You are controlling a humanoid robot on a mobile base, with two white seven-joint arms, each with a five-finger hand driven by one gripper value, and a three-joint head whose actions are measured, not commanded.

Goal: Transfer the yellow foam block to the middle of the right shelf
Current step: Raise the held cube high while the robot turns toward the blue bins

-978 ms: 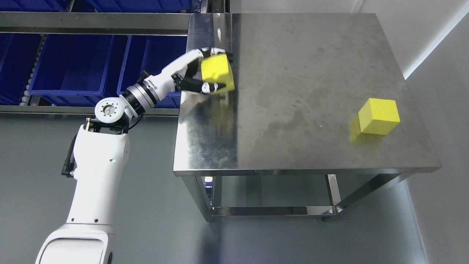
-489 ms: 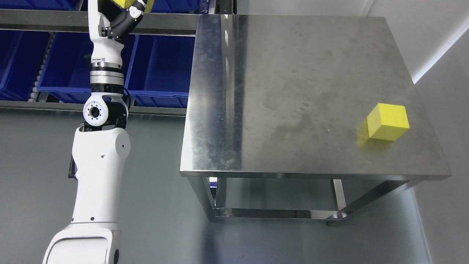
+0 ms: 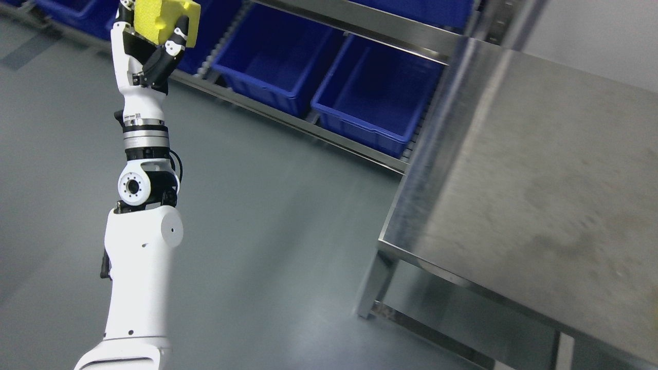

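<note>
A yellow foam block [image 3: 163, 18] is held high at the top left of the head view, above the grey floor. My left hand [image 3: 152, 32] is shut on it, fingers wrapped around its sides, with the white forearm standing nearly upright below. The block hangs in front of the low shelf rail [image 3: 288, 121] and its blue bins. My right arm does not show.
Blue bins [image 3: 280, 59] [image 3: 375, 97] sit in a row on a roller shelf at the back. A steel table [image 3: 540, 205] fills the right side, its near corner leg [image 3: 371, 280] standing on the grey floor [image 3: 267, 231].
The camera has swung left, so the table slid right and the second yellow block left the picture. My left arm stays raised with the block, lifted off the table a second ago.
</note>
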